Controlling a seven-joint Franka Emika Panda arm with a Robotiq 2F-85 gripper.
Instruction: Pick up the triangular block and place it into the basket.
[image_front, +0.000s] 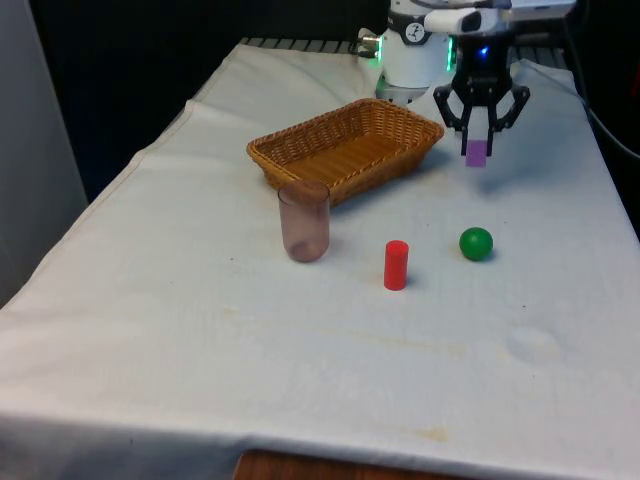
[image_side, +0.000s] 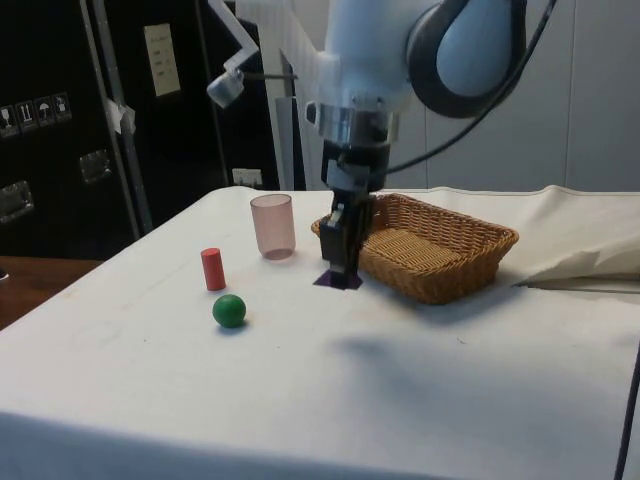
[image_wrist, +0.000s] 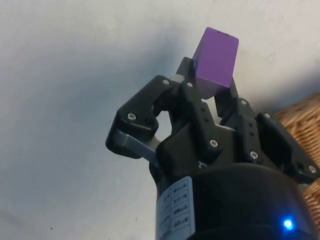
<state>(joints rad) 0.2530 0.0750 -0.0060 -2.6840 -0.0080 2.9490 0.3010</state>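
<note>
My black gripper (image_front: 478, 140) is shut on a purple triangular block (image_front: 476, 153), held between the fingers just above the cloth. It hangs beside the woven basket (image_front: 300, 150), on the front view's right of it. In the side view the gripper (image_side: 343, 262) holds the block (image_side: 337, 279) low in front of the basket's near end (image_side: 440, 285). The wrist view has the purple block (image_wrist: 215, 60) clamped at the fingertips, with a bit of basket rim (image_wrist: 302, 117) at the edge.
A translucent pink cup (image_front: 304, 221) stands in front of the basket. A red cylinder (image_front: 396, 265) and a green ball (image_front: 476, 243) sit nearer the table's middle. The table edge on the front view's right (image_front: 610, 190) is close to the gripper.
</note>
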